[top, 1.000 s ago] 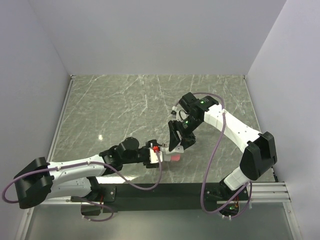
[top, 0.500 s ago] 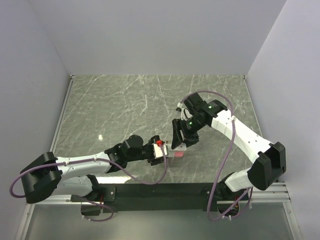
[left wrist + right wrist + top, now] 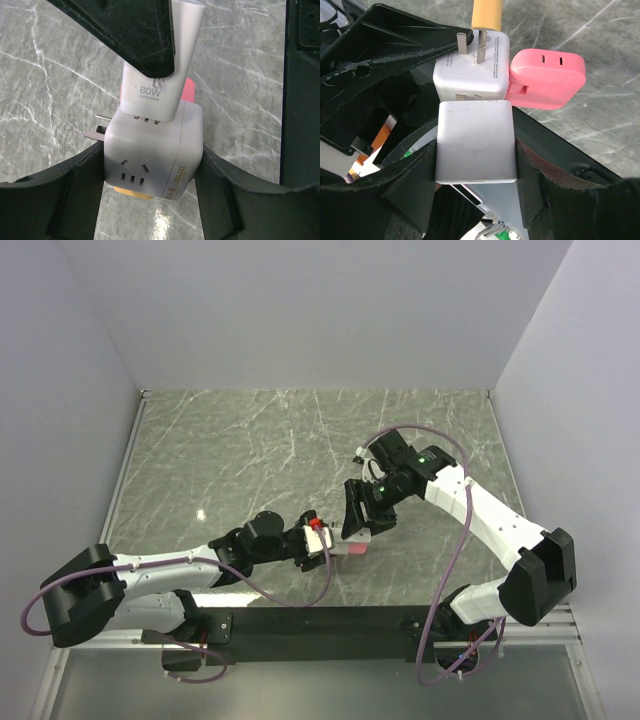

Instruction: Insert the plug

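1. The plug (image 3: 155,85), a white 80W charger, stands end-on against one face of the cube (image 3: 152,150). A sliver of metal shows at the joint, so I judge it nearly home but not fully.
2. The right gripper (image 3: 475,165) pinches the plug by two opposite sides, just behind the cube.
3. The left gripper (image 3: 152,170) is pressed onto the cube's opposite faces, bracing it against the push.
4. A pink block (image 3: 545,77) sits touching the cube on the face beside the plug's, clear of both grips.
5. The plug looks rigid, fairly light and glossy, so it may slip under a hard push. It is best held on its flat sides, close to the cube.
6. Its prongs are stiff but could bind or bend if tilted, so the push should run straight into the cube.
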Available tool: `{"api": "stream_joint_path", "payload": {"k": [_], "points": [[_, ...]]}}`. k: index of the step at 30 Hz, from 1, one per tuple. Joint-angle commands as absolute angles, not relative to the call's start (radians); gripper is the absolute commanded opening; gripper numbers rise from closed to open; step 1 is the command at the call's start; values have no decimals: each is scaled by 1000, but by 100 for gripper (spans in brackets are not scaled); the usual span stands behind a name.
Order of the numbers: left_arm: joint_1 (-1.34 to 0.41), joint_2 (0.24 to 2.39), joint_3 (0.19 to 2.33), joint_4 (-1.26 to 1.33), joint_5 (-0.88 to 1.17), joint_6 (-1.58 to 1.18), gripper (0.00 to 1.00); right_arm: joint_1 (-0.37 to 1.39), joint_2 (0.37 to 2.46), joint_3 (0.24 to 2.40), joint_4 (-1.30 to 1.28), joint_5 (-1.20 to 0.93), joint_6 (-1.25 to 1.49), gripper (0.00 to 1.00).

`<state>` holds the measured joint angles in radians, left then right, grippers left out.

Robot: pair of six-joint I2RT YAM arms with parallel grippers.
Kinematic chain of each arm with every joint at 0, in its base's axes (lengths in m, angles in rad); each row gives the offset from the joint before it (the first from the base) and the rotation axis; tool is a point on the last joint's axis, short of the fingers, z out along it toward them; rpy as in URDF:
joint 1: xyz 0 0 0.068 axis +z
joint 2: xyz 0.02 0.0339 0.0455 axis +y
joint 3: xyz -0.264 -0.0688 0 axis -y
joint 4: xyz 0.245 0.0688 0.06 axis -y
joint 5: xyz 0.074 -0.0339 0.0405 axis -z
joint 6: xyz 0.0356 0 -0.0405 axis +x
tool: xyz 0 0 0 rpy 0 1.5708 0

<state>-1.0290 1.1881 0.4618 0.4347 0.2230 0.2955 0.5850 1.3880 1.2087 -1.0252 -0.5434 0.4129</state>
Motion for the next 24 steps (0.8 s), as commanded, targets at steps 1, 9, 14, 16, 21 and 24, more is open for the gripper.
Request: {"api": "stream_joint_path", "payload": {"k": [1,9,14,16,21,24], "points": [[-1037,1129,495,758,319,264,1,583,1384,1174,-928,-448,423,0],[-1022,1154,489,822,357,245,1,584,1416,1195,-937,-411,411,0],[-1020,1166,488,851,374,242,1,587,1450,1204,-937,-397,410,0],[-1020,1175,495,850,379,241,1,588,1468,1212,-942,-393,403,0],[-1020,1195,499,879,374,238,1,595,1497,1230,-940,-379,403,0],[-1020,1198,494,899,368,222,1,598,1509,1221,-919,-377,416,0]]}}
